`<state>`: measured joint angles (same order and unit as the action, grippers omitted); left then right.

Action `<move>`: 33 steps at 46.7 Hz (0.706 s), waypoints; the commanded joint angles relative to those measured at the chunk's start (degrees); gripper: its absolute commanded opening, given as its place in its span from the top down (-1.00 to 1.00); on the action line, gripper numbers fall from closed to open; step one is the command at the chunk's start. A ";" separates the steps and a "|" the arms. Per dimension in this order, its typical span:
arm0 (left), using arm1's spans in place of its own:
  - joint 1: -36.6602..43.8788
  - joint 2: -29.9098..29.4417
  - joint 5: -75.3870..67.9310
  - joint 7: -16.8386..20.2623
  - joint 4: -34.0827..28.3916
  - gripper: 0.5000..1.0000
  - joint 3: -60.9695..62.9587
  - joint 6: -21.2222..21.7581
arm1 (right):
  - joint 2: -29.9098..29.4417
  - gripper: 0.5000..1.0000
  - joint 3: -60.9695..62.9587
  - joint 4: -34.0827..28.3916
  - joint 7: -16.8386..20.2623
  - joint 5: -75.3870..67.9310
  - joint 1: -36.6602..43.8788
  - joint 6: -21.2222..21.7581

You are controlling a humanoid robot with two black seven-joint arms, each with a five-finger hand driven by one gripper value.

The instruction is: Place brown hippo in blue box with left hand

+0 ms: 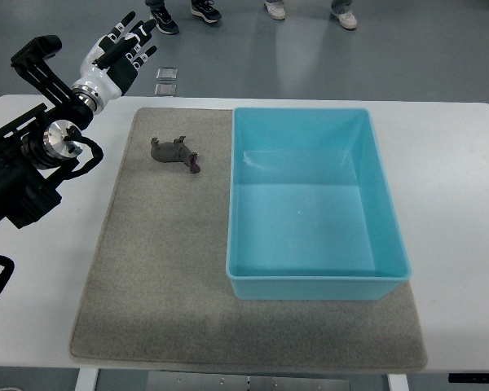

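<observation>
Grey felt mat (163, 269) covers the middle of the white table (452, 204) in my top view. On the mat's far left part lies the brown hippo (174, 152), on its side as far as I can tell, its darker snout end pointing toward the box (318, 285). That box is blue, open-topped and rectangular; it sits on the right half of the mat, with nothing visible inside it. A strip of bare mat separates hippo and box, so the two are near but not touching.

My left arm (28, 167), black with a metal wrist joint, enters from the picture's left edge and rises toward the far left corner of the table. Its hand (121, 55), white with black fingers, hangs beyond the table's far edge, above the grey floor, well apart from the hippo. I read the fingers as extended and slightly spread, holding nothing.

Two small clear squares (166, 80) lie on the floor just past the table's far edge, near the hand. At the top edge I see the shoes (205, 10) of people standing on the floor.
</observation>
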<state>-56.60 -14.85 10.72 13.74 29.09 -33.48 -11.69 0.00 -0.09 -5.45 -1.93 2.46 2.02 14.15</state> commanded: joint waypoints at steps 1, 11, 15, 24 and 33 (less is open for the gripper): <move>0.09 0.00 -0.09 0.06 0.00 -1.00 0.08 0.00 | 0.00 -0.74 0.00 0.00 0.00 0.00 0.00 0.00; 0.09 0.00 0.09 0.23 0.00 -1.00 0.00 0.00 | 0.00 -0.74 0.00 0.00 0.00 0.00 0.00 0.00; 0.09 0.00 0.09 0.23 0.00 -1.00 0.08 0.00 | 0.00 -0.74 0.00 0.00 0.00 0.00 0.00 0.00; -0.17 -0.09 -0.27 0.23 0.00 -1.00 0.17 0.00 | 0.00 -0.74 0.00 0.00 0.00 0.00 0.00 0.00; -0.35 -0.09 -0.62 0.32 0.00 -1.00 0.17 0.00 | 0.00 -0.74 0.00 0.00 0.00 0.00 0.00 0.00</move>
<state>-56.88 -14.89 10.32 14.01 29.09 -33.31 -11.69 0.00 -0.09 -5.45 -1.93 2.46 2.02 14.15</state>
